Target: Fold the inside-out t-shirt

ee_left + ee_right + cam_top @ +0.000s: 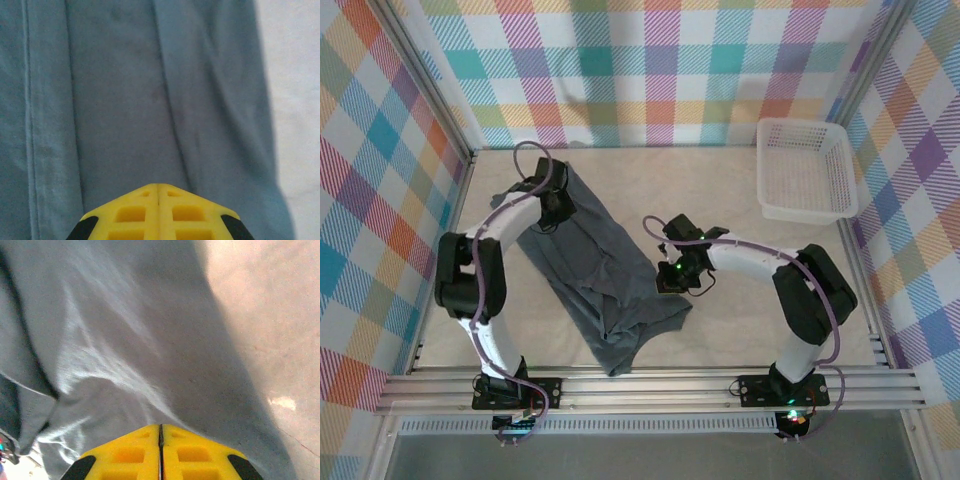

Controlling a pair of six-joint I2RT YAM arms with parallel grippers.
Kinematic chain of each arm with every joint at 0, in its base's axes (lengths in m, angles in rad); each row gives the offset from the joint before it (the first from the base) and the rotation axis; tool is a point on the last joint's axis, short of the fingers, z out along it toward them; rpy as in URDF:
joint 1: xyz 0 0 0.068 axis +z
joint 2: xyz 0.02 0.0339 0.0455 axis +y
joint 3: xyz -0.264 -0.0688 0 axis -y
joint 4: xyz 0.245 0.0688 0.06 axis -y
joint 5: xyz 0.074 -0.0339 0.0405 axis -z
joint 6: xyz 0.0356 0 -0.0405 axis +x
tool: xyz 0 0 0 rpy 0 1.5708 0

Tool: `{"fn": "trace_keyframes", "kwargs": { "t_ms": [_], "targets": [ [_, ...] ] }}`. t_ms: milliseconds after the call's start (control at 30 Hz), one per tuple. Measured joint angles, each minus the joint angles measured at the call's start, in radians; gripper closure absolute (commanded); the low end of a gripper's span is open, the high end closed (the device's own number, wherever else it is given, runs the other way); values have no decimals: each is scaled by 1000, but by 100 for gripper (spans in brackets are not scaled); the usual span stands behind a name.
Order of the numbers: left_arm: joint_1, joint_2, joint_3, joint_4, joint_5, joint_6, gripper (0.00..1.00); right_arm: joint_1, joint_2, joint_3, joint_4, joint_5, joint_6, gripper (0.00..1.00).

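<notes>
My right fingers point(157, 433) are shut tight, just over the right edge of the inside-out t-shirt point(590, 270) rumpled diagonally on the counter point(720, 200), left fingers point(155, 193) pressed together over its far end, white basket point(805, 170) far right.

T-shirt point(592, 268) lies spread on table point(740, 330), running diagonally from far left to near centre. Basket point(806, 168) sits in the far right corner, well apart from the shirt. Left gripper point(553, 213) is over the shirt's far end. Right gripper point(669, 282) is at its right edge, nearer the front.
</notes>
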Motion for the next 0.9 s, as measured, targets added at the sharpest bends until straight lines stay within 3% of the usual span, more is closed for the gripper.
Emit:
{"fn": "trace_keyframes", "kwargs": {
  "t_ms": [133,367,567,767,900],
  "targets": [
    [0,117,39,-15,-44,-7,100,4,27,-3,-3,-9,-35,91],
    [6,338,278,-31,-87,-20,100,11,70,7,3,-34,-55,89],
    [-6,478,477,5,13,-21,100,10,118,20,27,-76,-30,83],
    [-106,590,630,93,94,-40,100,11,122,0,87,-126,35,81],
    [-207,716,835,105,151,-57,100,11,111,-22,131,-148,93,81]
  ]
}}
